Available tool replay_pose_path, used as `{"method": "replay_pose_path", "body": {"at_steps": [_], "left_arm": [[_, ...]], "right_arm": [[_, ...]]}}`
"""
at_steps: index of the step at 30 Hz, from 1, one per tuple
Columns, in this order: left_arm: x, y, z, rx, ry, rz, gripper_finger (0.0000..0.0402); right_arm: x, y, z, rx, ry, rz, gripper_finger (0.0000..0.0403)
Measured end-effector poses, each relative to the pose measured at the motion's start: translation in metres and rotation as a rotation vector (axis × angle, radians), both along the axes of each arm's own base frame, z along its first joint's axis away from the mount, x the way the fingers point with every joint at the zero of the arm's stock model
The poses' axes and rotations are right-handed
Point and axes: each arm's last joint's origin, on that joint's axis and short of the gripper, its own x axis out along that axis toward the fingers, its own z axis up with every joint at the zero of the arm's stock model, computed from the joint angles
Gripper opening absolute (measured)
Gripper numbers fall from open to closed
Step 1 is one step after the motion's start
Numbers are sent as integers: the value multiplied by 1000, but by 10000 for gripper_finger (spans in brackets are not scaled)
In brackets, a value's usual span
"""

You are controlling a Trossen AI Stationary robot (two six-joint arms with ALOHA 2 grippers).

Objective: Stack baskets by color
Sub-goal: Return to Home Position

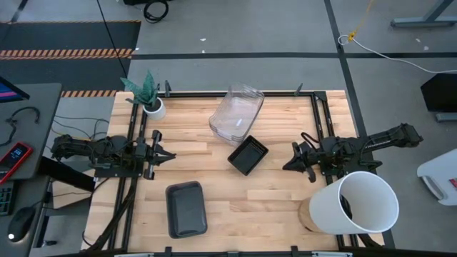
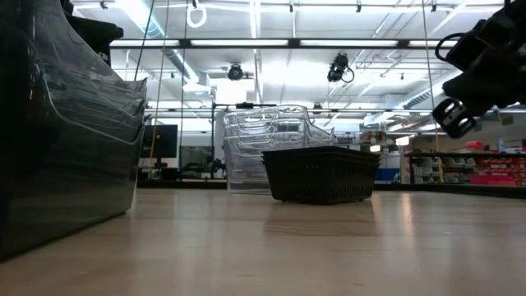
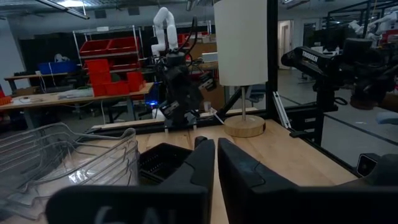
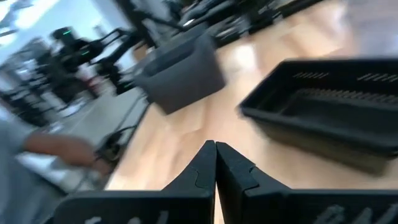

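Observation:
A nested stack of clear baskets (image 1: 235, 113) rests on the table's far middle, also seen in the low view (image 2: 263, 148). A black slotted basket (image 1: 248, 155) sits on its base just nearer, turned cornerwise. A smoky dark-grey basket (image 1: 186, 208) lies by the near edge. My left gripper (image 1: 169, 154) hovers at the left, shut and holding nothing (image 3: 216, 146), pointing level at the black basket (image 3: 161, 163). My right gripper (image 1: 288, 165) hovers at the right, shut and holding nothing (image 4: 215, 146), with the black basket (image 4: 329, 112) ahead of it.
A big white-shaded lamp (image 1: 353, 207) stands on a wooden base at the near right, close beside my right arm. A small white plant pot (image 1: 152, 106) sits at the far left. Black rails (image 1: 314, 107) frame the table. A person's arm (image 4: 56, 149) shows blurred beyond the table's edge.

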Motion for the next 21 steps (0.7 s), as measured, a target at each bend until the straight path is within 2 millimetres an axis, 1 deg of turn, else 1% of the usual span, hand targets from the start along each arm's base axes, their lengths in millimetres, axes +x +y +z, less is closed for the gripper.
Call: {"method": "replay_pose_path", "body": {"at_steps": [3, 7, 16, 21], "left_arm": [[0, 0, 0, 0, 0, 0, 32], [0, 0, 0, 0, 0, 0, 34], [0, 0, 0, 0, 0, 0, 23], [0, 0, 0, 0, 0, 0, 29]], "right_arm": [[-1, 2, 0, 19, 9, 63, 11], [0, 2, 2, 15, -13, 54, 15], [0, 2, 2, 13, -21, 54, 13], [0, 2, 2, 13, -21, 54, 13]]}}
